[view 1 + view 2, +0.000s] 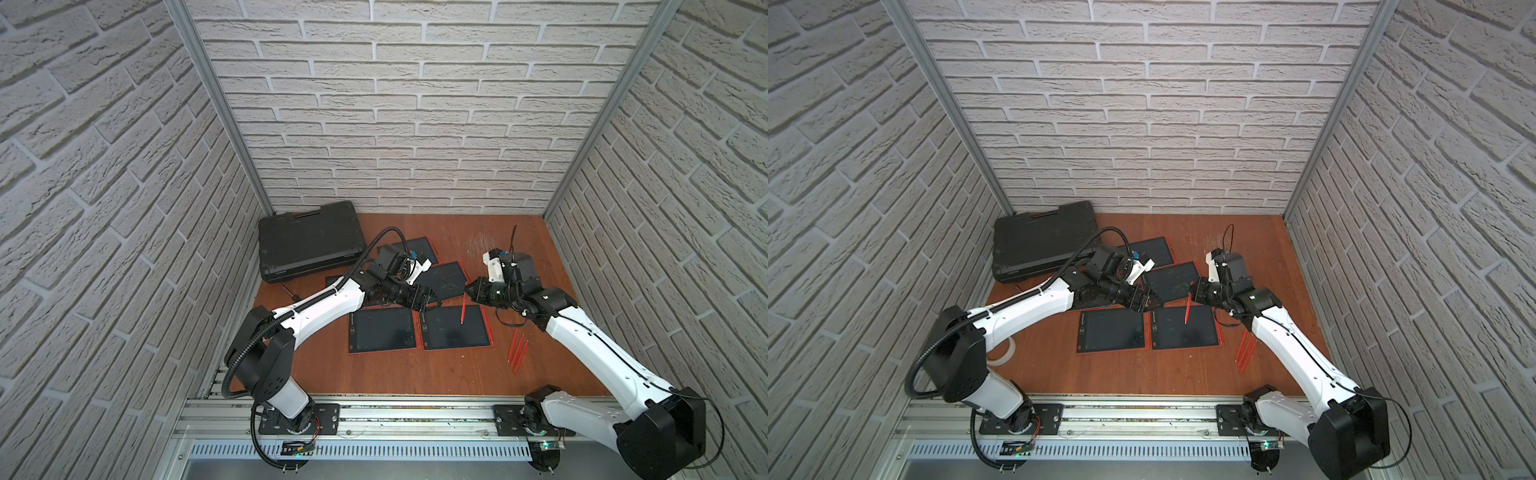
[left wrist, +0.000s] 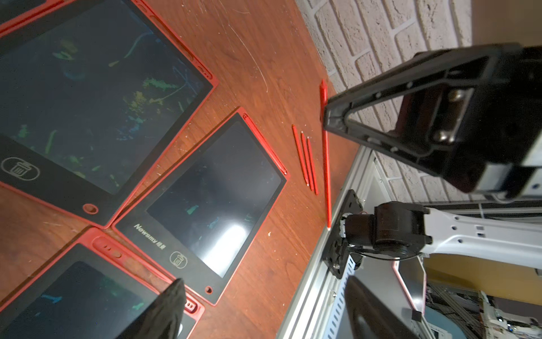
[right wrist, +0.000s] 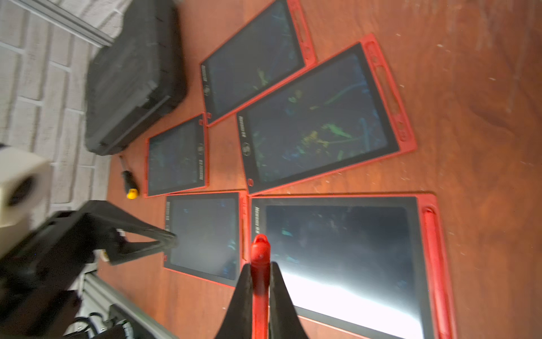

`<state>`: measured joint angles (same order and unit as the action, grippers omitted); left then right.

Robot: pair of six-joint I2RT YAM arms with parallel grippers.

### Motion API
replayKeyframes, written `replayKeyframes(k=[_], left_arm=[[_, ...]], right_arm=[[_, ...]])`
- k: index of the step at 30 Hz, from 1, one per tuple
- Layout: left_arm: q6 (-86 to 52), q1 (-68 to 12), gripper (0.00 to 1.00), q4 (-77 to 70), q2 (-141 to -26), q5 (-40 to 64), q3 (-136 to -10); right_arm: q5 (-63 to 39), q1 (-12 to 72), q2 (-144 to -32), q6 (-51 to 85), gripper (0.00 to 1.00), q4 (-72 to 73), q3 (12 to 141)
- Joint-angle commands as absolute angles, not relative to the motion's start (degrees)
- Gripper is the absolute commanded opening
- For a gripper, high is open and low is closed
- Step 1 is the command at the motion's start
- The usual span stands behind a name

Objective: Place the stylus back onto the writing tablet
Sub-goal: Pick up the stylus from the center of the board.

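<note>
Five tablets, four undocked styluses, one case.

The bench has a scratched wood-grain finish, the writing tablet a red plastic frame with a glossy dark screen, the stylus smooth red plastic, the case matt textured black plastic.

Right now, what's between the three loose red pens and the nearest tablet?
Only bare wooden table between pens and tablet; the left wrist view shows it.
</note>
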<state>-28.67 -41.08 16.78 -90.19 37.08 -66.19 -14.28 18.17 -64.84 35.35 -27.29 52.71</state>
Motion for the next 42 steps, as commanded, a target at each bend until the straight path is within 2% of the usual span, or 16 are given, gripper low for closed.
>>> replayKeyframes(k=[1, 14, 18, 30, 39, 42], left_arm=[[-31.42, -40.23, 0.84, 10.47, -90.14, 42.18, -67.11], [-36.56, -39.63, 0.68, 4.02, -90.52, 48.44, -65.7], [-36.51, -40.35, 0.62, 4.35, -91.06, 48.37, -65.78], [-35.07, -40.78, 0.51, 7.42, -91.58, 44.56, -66.35], [-35.16, -40.79, 0.35, 7.55, -91.11, 43.21, -66.1], [-35.15, -40.84, 0.32, 7.62, -91.02, 43.21, -66.08]], right_arm=[[-19.05, 18.98, -65.13, 37.27, 0.11, -21.69, 54.54], [-20.91, 22.69, -68.15, 40.2, 0.11, -17.09, 58.09], [-20.3, 23.69, -69.59, 40.26, 0.11, -16.66, 58.79], [-18.11, 26.26, -71.95, 40.25, 0.11, -16.0, 59.71], [-16.77, 27.76, -72.78, 39.67, 0.11, -16.84, 60.53], [-16.42, 27.95, -73.02, 39.52, 0.11, -17.21, 60.56]])
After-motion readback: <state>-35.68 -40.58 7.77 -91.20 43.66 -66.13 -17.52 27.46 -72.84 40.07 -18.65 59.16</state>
